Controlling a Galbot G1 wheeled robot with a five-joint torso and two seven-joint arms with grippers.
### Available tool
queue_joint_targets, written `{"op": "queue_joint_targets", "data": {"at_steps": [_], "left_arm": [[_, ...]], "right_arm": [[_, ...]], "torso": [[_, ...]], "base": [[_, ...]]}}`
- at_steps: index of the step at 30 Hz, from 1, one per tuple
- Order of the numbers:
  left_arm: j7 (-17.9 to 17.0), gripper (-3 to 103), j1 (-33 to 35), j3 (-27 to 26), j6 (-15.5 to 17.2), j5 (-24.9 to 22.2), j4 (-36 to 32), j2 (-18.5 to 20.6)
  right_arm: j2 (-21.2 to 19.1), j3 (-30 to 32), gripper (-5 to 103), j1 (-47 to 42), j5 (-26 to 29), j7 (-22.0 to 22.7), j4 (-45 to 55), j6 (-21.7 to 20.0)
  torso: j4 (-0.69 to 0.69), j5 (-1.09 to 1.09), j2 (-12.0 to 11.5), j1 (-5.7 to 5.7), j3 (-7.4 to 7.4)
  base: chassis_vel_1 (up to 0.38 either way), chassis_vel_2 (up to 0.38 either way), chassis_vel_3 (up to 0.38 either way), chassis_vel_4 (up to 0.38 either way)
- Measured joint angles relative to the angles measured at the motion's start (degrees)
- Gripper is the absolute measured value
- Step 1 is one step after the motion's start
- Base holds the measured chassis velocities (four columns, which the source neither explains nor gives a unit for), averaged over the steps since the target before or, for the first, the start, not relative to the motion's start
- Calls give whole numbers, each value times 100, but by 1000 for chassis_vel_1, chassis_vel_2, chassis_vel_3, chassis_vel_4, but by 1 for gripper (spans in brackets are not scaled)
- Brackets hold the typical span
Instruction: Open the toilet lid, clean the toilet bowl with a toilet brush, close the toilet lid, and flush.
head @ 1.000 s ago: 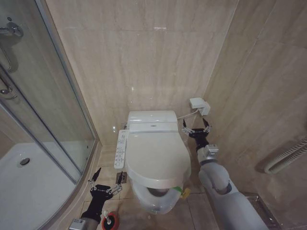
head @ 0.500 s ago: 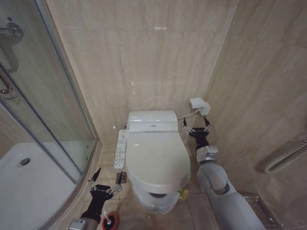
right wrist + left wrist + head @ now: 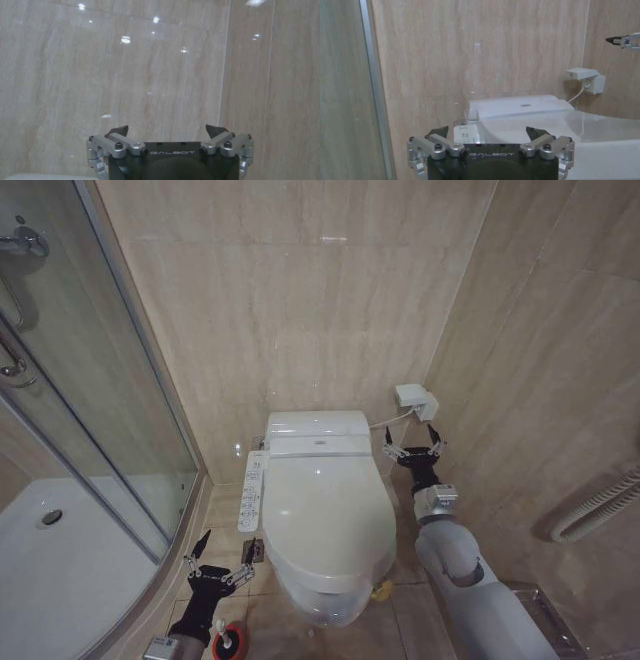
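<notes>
Flanking the shut toilet lid (image 3: 328, 510), both claws gape.

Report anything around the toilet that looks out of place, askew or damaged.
Nothing looks damaged or spilled. The glossy white oval toilet lid lies flat and straight on the white ceramic toilet bowl. One small oddity: a yellow-green loop dangles at the lid's front edge. Left gripper and right gripper are open, holding nothing.

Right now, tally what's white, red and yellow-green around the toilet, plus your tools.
White: 4 - toilet lid, toilet bowl, button panel, wall box
Red: 1 - cup holder
Yellow-green: 1 - loop
Tools: 2 - left tool, right tool, both open
Total: 8
</notes>
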Motion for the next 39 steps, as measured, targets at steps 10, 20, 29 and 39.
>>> {"op": "queue_joint_targets", "data": {"at_steps": [10, 20, 29, 39], "left_arm": [[0, 100, 0, 0, 0, 0, 0, 0], [0, 100, 0, 0, 0, 0, 0, 0], [0, 100, 0, 0, 0, 0, 0, 0], [0, 100, 0, 0, 0, 0, 0, 0]], "right_arm": [[20, -12, 100, -89, 12, 61, 62, 52], [72, -39, 100, -189, 10, 40, 180, 75], [78, -19, 100, -338, 10, 22, 243, 124], [102, -14, 100, -446, 5, 6, 255, 209]], "torso": [[0, -1, 0, 1, 0], [0, 0, 0, -2, -1], [0, 0, 0, 1, 0], [-1, 0, 0, 0, 0]], "base": [[3, -3, -3, 6], [95, -97, -92, 98], [86, -88, -83, 83], [109, -101, -110, 117]]}}
